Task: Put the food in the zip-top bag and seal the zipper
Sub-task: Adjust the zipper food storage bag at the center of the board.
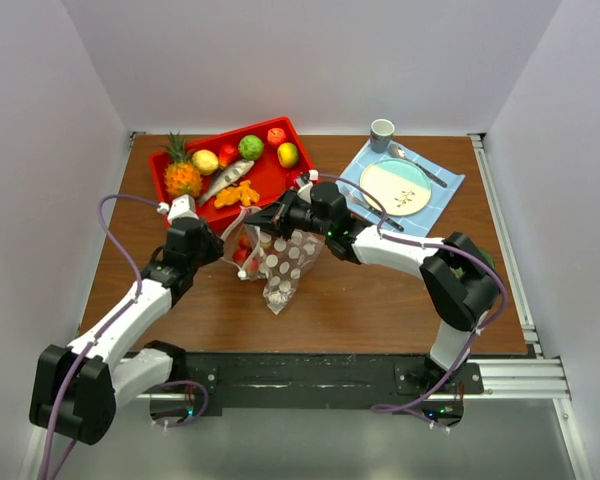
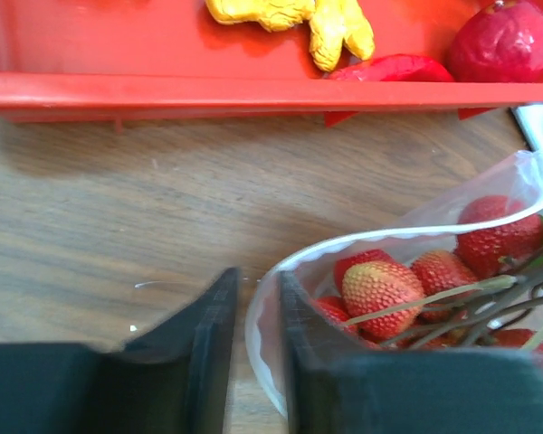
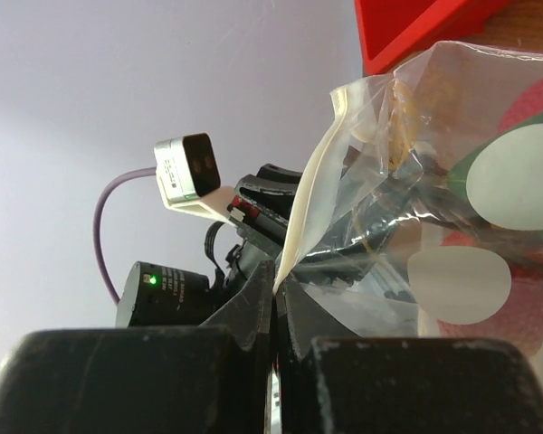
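Between the fingertips of the right gripper (image 3: 274, 294) sits the zipper (image 3: 312, 199). The jaws are pressed together on the pale ridged strip, and the zip-top bag (image 3: 489, 181) hangs from that pinch.

The left gripper (image 2: 258, 276) has its jaws a narrow gap apart, straddling the opposite rim of the mouth with one finger inside and one outside. Bare wood shows between the outer finger and the film, so no firm clamp is evident. Within the mouth lie several strawberries (image 2: 380, 289), piled against one another.

Location: the bag stands near the middle of the table (image 1: 400, 300), just off the near edge of the red tray (image 1: 270, 178), which fills the far left corner. Round fruits (image 1: 251, 147) lie along the tray's far edge, not yet bagged. A plate (image 1: 380, 185) sits toward the far right corner, well apart.

Handling assessment:
- **Film:** it looks thin, floppy and slick, and would likely fold or slide if gripped anywhere but the zipper, its only stiffened part.
- **Load:** it appears light, though the strawberries weigh the bottom down and could roll out if the mouth tips.
- **Fruits:** they look hard, smooth and rounded, so they may squirt from the fingertips. A hold across the widest part is advised.
- **Sealing:** the sound hold is the strip at one end, with the other end anchored.
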You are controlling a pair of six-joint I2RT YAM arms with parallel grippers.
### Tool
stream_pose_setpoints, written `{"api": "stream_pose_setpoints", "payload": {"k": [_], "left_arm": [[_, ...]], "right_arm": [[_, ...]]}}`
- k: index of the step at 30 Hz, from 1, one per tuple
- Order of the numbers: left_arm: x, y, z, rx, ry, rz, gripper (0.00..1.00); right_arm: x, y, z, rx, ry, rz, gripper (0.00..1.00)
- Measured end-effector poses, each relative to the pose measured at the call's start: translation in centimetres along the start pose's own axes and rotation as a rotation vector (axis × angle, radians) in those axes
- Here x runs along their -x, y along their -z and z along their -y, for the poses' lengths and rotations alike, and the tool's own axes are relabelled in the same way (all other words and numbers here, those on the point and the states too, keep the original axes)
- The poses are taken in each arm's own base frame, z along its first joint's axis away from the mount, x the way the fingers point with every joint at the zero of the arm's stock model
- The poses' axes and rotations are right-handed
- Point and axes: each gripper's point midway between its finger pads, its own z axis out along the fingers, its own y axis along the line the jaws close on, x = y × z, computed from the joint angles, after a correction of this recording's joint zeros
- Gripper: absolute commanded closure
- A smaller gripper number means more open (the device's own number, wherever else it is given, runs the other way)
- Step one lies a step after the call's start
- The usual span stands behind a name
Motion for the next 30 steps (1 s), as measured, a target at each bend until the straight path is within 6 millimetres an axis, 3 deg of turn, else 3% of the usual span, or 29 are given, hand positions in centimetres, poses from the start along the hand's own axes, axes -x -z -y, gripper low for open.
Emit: {"api": "stream_pose_setpoints", "payload": {"k": [1, 8, 11, 14, 18, 25, 27, 30], "left_arm": [[-0.1, -0.1, 0.1, -0.005, 0.005, -0.004, 1.00], [0.9, 0.7, 2.5, -0.099, 0.007, -0.016, 1.00], [3.2, 2.6, 5.4, -0.184, -0.004, 0.021, 1.00], [5.1, 5.6, 9.7, -0.308, -0.038, 0.069, 1.00], [5.5, 7.1, 12.6, -0.401, -0.063, 0.074, 1.00], [1.3, 6.0, 14.9, -0.421, -0.138, -0.061, 1.00], [1.8, 5.9, 15.3, -0.408, -0.144, -0.065, 1.00], [4.2, 6.6, 16.3, -0.393, -0.152, -0.030, 1.00]], "right_arm": [[0.0, 0.0, 0.1, -0.005, 0.002, 0.000, 1.00], [0.8, 1.5, 0.6, -0.100, 0.110, 0.027, 1.00], [3.3, 2.8, 0.6, -0.214, 0.250, 0.107, 1.00], [6.8, 5.1, 0.4, -0.368, 0.417, 0.226, 1.00], [9.8, 8.0, 0.1, -0.545, 0.588, 0.331, 1.00], [9.6, 9.4, 1.0, -0.730, 0.738, 0.291, 1.00], [9.5, 9.0, 1.2, -0.767, 0.774, 0.266, 1.00], [9.7, 8.1, 2.0, -0.833, 0.830, 0.235, 1.00]]}}
